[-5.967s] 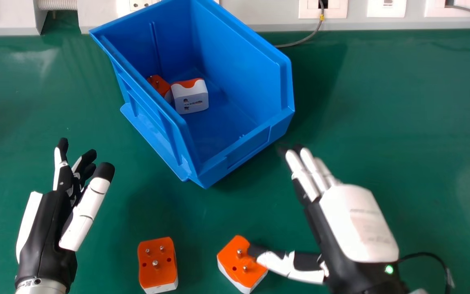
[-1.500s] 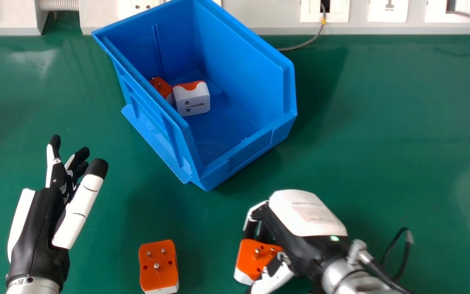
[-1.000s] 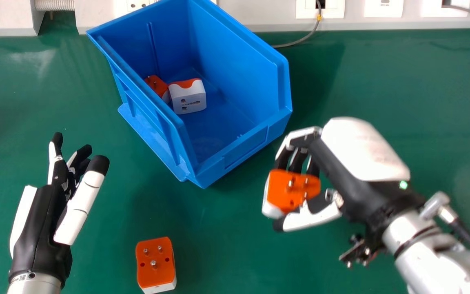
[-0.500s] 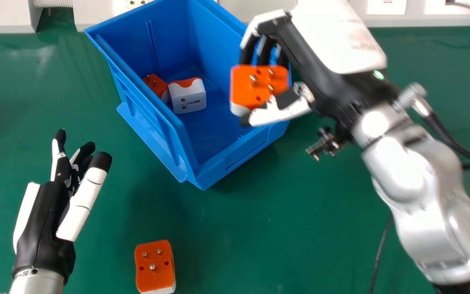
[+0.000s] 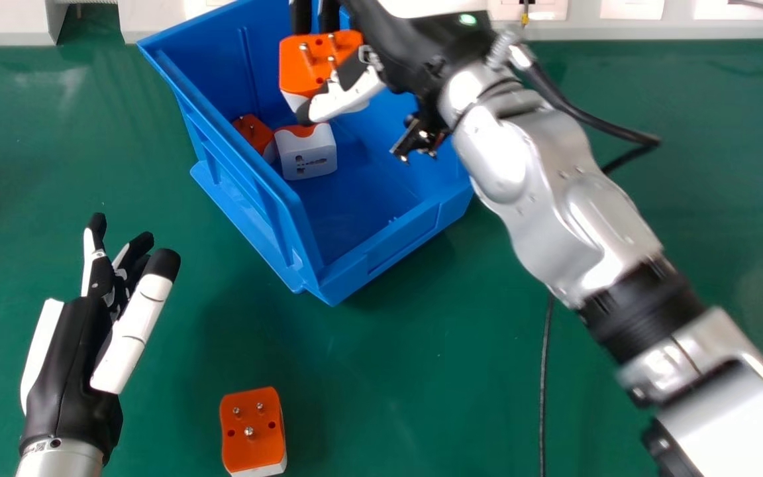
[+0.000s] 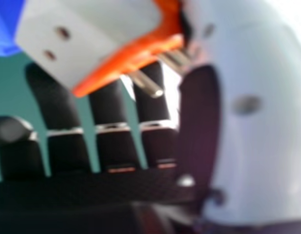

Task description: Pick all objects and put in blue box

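Pinching an orange-and-white adapter (image 5: 318,69) between its thumb and fingers, the right hand (image 5: 398,43) is at the blue box (image 5: 391,248), over the box's far part in the head view; how high the adapter sits above the box floor, one cannot tell. The right hand view shows two small holes in the adapter's white body and metal pins standing out from its orange face, near the thumb.

Inside the blue box, beside its left wall, lie an adapter with its white slotted face (image 5: 308,154) toward the camera and, just left of it, an adapter with its orange pin face (image 5: 252,131) showing.

Another adapter (image 5: 252,424) rests on the green counter (image 5: 381,377), on the near side of the box and well apart from it, orange side up with its pins upright.

Left of that one, toward the near left of the box, the left hand (image 5: 70,371) is wide, its fingers extended and holding nothing.
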Robot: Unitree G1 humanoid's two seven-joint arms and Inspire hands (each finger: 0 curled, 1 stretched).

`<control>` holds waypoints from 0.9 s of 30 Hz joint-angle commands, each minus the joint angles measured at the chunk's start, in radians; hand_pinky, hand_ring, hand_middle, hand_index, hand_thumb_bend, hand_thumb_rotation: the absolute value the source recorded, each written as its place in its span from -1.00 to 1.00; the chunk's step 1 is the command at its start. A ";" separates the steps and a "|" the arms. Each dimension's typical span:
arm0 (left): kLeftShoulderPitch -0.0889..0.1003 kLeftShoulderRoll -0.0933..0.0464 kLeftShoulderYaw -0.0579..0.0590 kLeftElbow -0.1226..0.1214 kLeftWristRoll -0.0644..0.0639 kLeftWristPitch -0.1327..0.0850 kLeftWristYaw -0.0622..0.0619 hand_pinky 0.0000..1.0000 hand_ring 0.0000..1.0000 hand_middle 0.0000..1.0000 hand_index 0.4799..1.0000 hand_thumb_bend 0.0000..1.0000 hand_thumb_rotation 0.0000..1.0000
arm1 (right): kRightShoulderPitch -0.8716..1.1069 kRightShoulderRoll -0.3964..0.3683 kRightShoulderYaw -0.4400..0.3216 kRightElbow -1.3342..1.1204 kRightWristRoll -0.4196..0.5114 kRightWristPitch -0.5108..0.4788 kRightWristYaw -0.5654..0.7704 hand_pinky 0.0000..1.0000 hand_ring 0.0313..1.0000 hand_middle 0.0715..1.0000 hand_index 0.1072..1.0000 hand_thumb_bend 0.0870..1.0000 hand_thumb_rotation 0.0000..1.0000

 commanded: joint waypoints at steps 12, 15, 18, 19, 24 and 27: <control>0.012 0.000 -0.006 -0.024 0.007 -0.018 0.004 0.87 0.91 0.91 0.96 0.60 0.62 | -0.275 0.125 0.108 0.589 -0.010 -0.043 -0.178 -0.81 -0.77 -0.61 -0.15 -0.10 -0.73; 0.017 -0.002 -0.008 -0.032 0.011 -0.017 0.008 0.87 0.91 0.91 0.96 0.60 0.62 | -0.275 0.141 0.124 0.646 -0.005 -0.031 -0.186 -0.81 -0.77 -0.64 -0.15 -0.09 -0.75; 0.022 -0.005 -0.013 -0.043 0.019 -0.014 0.013 0.87 0.91 0.91 0.96 0.60 0.62 | -0.261 0.150 0.123 0.666 0.010 -0.012 -0.184 -0.82 -0.78 -0.65 -0.15 -0.08 -0.76; 0.025 -0.006 -0.015 -0.050 0.021 -0.011 0.014 0.87 0.91 0.91 0.95 0.60 0.62 | -0.256 0.151 0.119 0.669 0.017 -0.008 -0.183 -0.83 -0.79 -0.67 -0.16 -0.08 -0.76; 0.022 -0.006 -0.014 -0.044 0.018 -0.011 0.010 0.86 0.90 0.91 0.94 0.60 0.61 | -0.241 0.154 0.101 0.670 0.062 0.002 -0.179 -0.83 -0.79 -0.68 -0.17 -0.07 -0.77; 0.019 -0.005 -0.013 -0.038 0.015 -0.015 0.006 0.85 0.90 0.91 0.93 0.60 0.61 | -0.231 0.154 0.097 0.666 0.080 0.004 -0.192 -0.81 -0.75 -0.60 -0.17 -0.07 -0.82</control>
